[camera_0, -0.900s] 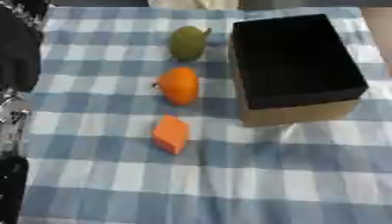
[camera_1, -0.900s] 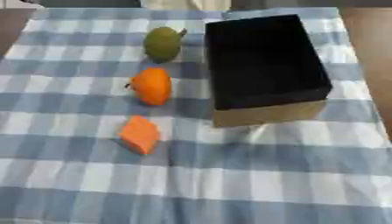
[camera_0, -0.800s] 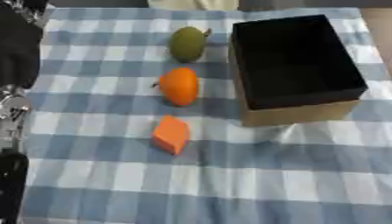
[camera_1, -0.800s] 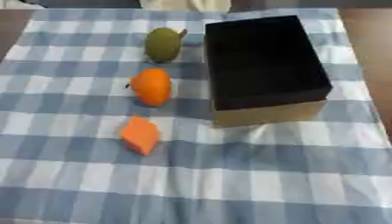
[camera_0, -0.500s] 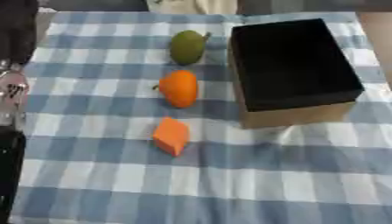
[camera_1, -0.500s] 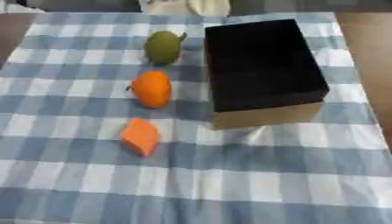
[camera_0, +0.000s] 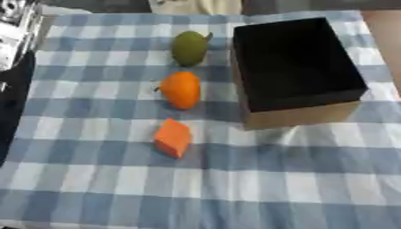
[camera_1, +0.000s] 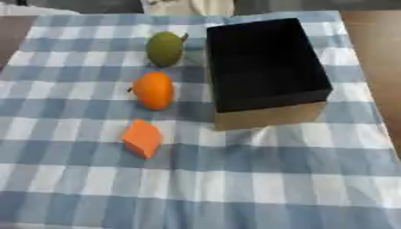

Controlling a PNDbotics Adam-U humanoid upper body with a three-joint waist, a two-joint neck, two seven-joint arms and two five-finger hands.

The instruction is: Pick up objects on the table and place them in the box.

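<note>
Three things lie in a row on the blue checked cloth (camera_0: 94, 188): a green fruit (camera_0: 190, 48) at the far end, an orange fruit (camera_0: 181, 89) in the middle, and an orange block (camera_0: 173, 137) nearest me. To their right stands an open box (camera_0: 301, 117) with a black inside and nothing showing in it. In the left eye view my left hand (camera_0: 17, 27) is only a black and silver shape at the far left corner, well apart from the fruit. My right hand shows in neither view.
A dark part of my left arm (camera_0: 9, 103) runs down the left edge. Bare brown table (camera_1: 376, 36) shows to the right of the cloth. A pale object (camera_1: 188, 6) sits past the far edge of the cloth.
The black and silver shape at the left edge has moved up toward the far left corner. The fruits, the block and the box have stayed in place.
</note>
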